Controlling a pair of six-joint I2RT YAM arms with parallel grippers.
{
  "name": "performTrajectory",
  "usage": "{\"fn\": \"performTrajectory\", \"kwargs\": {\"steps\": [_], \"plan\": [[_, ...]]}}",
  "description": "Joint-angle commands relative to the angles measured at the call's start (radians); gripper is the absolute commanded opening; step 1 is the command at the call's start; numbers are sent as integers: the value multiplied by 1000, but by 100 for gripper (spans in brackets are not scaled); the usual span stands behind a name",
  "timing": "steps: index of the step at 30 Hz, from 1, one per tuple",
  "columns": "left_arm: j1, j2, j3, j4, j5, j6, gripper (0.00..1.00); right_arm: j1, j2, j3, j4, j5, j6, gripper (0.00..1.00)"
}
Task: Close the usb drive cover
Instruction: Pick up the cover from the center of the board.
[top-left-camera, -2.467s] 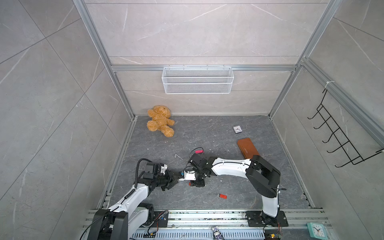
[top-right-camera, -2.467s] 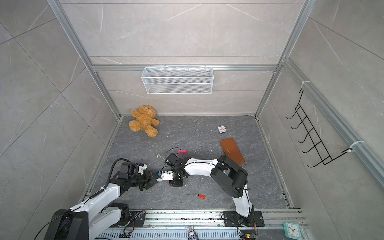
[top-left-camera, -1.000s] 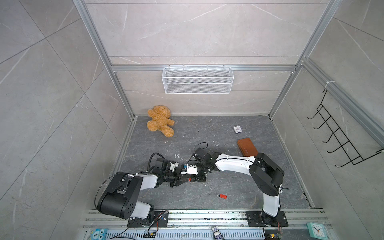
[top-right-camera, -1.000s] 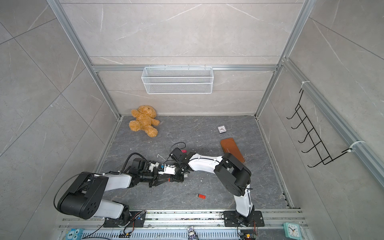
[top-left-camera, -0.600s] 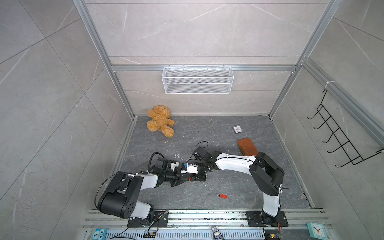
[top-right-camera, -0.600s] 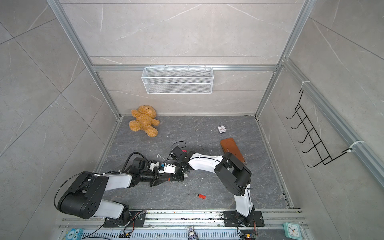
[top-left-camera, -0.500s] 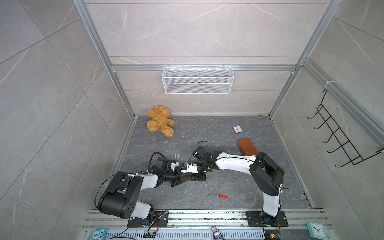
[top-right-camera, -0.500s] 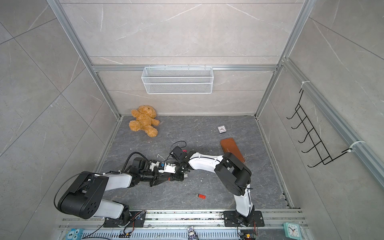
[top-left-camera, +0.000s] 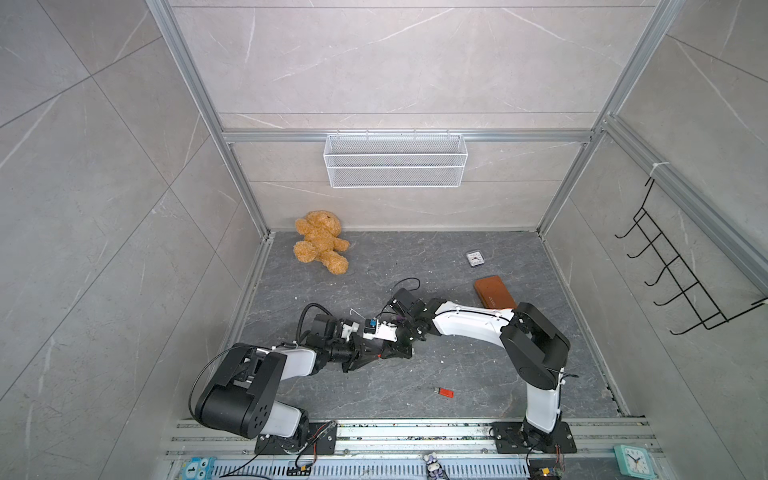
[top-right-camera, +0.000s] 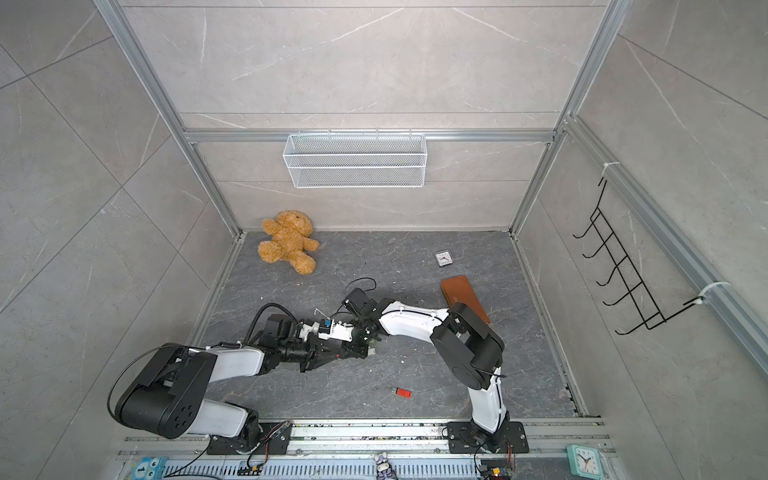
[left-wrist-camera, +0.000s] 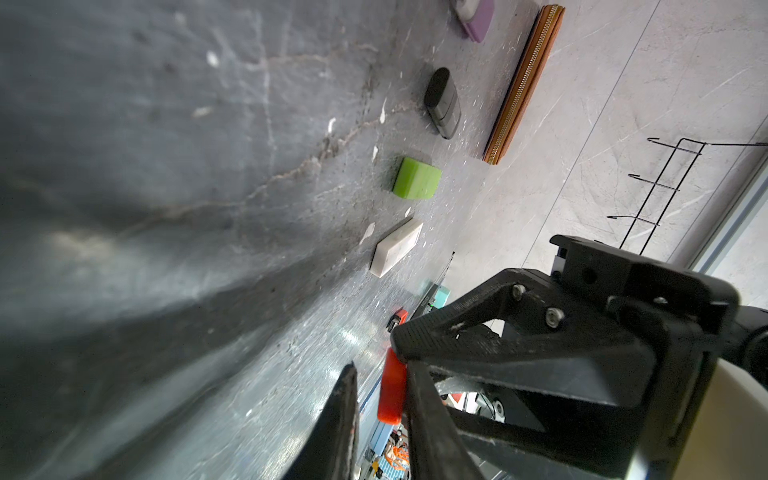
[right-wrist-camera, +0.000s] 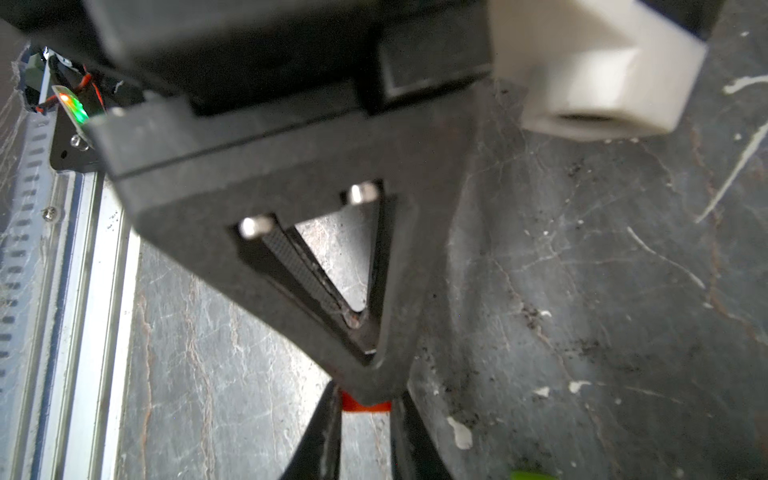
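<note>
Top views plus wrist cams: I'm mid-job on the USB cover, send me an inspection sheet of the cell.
Surface: dark stone-look floor, pale specks.
Job's things: red USB piece between both grippers; cover state hidden.
Clutter: second red USB drive, green block, white block, black case, brown wallet, small clock, teddy bear.
Grippers: right gripper shut on the piece; left gripper astride it, gap on one side.
Cables: left-wrist cable loop, right-wrist cable loop.
Surroundings: wire basket on back wall, hook rack on side wall.
</note>
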Motion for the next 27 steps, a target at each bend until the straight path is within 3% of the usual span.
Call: {"fn": "performTrajectory", "kwargs": {"steps": [1, 20, 27], "plan": [[-8, -18, 28, 31, 18, -25, 23, 0, -20, 37, 16, -55, 18, 23], [-12, -21, 19, 105, 3, -82, 11, 0, -2, 60, 0, -54, 31, 23], [-10, -84, 35, -42, -51, -2, 8, -27, -20, 41, -60, 4, 2, 36]]}}
